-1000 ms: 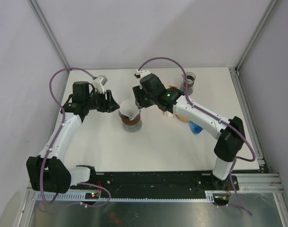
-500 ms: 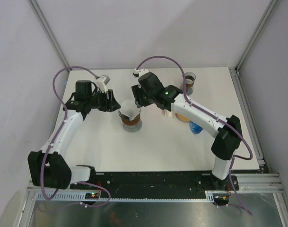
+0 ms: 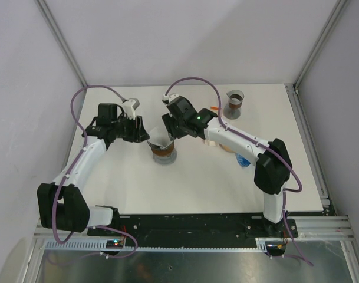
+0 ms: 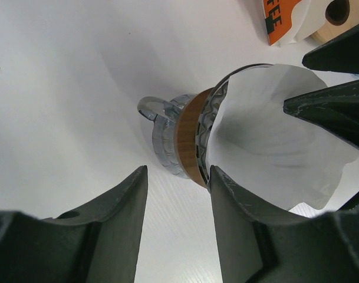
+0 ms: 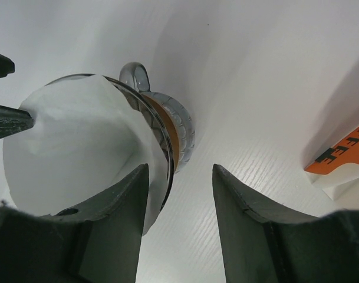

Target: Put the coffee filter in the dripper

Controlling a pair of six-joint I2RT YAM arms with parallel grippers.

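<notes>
The glass dripper (image 3: 164,153) with a wooden band (image 4: 188,138) stands mid-table. The white coffee filter (image 3: 160,139) sits open inside it, its edge standing above the rim (image 4: 273,153) (image 5: 79,141). My left gripper (image 3: 144,135) is at the dripper's left side, jaws open (image 4: 178,171), only table between them, its right finger against the rim. My right gripper (image 3: 169,131) is at the dripper's right, open (image 5: 180,168), its left finger in front of the filter's edge. Nothing is pinched.
A glass beaker of dark coffee (image 3: 234,104) stands at the back right. An orange packet (image 4: 285,17) and a paper roll (image 4: 335,12) lie right of the dripper. A blue object (image 3: 244,159) sits under the right arm.
My left gripper has lowered beside the dripper, and its jaws have narrowed a little. The right gripper has lowered over the filter's edge.
</notes>
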